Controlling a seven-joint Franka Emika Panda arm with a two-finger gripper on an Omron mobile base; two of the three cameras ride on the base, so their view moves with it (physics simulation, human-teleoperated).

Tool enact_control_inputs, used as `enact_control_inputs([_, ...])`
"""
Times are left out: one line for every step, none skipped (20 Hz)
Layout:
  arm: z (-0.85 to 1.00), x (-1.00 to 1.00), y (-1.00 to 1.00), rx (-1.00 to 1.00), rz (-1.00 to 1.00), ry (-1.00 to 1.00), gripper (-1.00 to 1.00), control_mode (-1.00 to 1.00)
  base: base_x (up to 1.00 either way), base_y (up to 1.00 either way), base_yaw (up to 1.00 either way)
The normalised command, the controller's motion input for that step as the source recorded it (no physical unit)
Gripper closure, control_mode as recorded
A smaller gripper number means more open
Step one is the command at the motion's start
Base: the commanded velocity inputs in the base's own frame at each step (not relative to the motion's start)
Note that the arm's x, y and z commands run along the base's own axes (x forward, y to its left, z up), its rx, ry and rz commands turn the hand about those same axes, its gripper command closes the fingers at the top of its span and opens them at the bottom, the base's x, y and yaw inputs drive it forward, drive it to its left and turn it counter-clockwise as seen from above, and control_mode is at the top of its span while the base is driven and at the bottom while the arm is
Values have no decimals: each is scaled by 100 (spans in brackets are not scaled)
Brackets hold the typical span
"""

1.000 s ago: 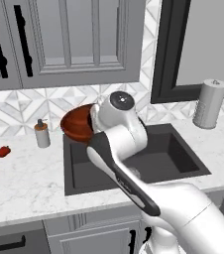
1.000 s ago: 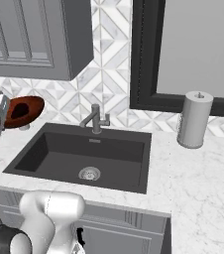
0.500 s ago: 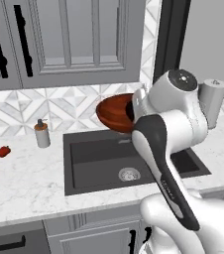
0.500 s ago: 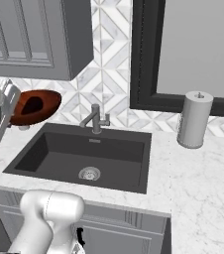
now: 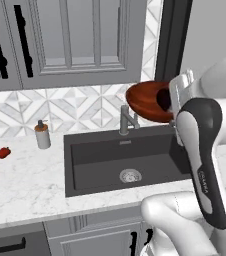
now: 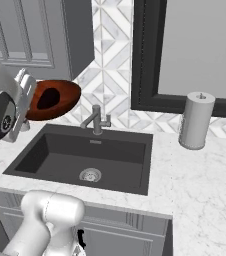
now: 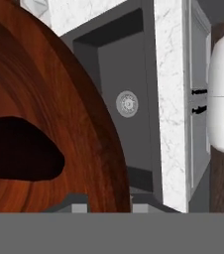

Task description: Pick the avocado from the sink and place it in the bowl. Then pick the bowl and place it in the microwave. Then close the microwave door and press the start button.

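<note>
My gripper [image 5: 177,101] is shut on the rim of the reddish-brown wooden bowl [image 5: 146,102] and holds it in the air, tilted. The bowl hangs above the back right part of the dark sink [image 5: 126,159]. The near-black avocado [image 5: 164,99] lies inside the bowl on the gripper's side. From the right base view the bowl [image 6: 55,99] with the avocado [image 6: 47,98] hangs left of the faucet [image 6: 97,120], with the gripper [image 6: 28,98] at its left rim. In the hand view the bowl [image 7: 59,114] and avocado [image 7: 20,149] sit close above the fingertips, sink [image 7: 129,74] beyond. The microwave is out of view.
A soap dispenser [image 5: 42,135] and a small red item [image 5: 3,152] stand on the marble counter left of the sink. The grey faucet [image 5: 125,119] rises at the sink's back edge. A paper towel roll [image 6: 196,120] stands at the right. Grey wall cabinets [image 5: 65,40] hang above.
The arm has swung to the right with the bowl, from above the sink's back left corner to above the sink's right side. The grip has stayed the same.
</note>
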Motion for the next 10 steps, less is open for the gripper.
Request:
enact_control_inputs([41, -22, -26, 0, 0, -15, 100, -100, 0, 0, 0])
enact_control_inputs([42, -31, -21, 0, 0, -21, 100, -100, 0, 0, 0])
enact_control_inputs([29, -46, -27, 5, 0, -35, 100, -100, 0, 0, 0])
enact_control_inputs([39, -39, -35, 9, 0, -36, 100, -100, 0, 0, 0])
enact_control_inputs([31, -35, -16, 12, 0, -25, 100, -100, 0, 0, 0])
enact_control_inputs([31, -18, -16, 11, 0, -12, 100, -100, 0, 0, 0])
enact_control_inputs([36, -32, -16, 8, 0, -7, 100, -100, 0, 0, 0])
enact_control_inputs([36, -47, -15, 5, 0, -1, 100, -100, 0, 0, 0])
enact_control_inputs([38, -48, -21, 3, 0, 0, 100, -100, 0, 0, 0])
enact_control_inputs([28, -22, 0, 0, 0, 0, 100, -100, 0, 0, 0])
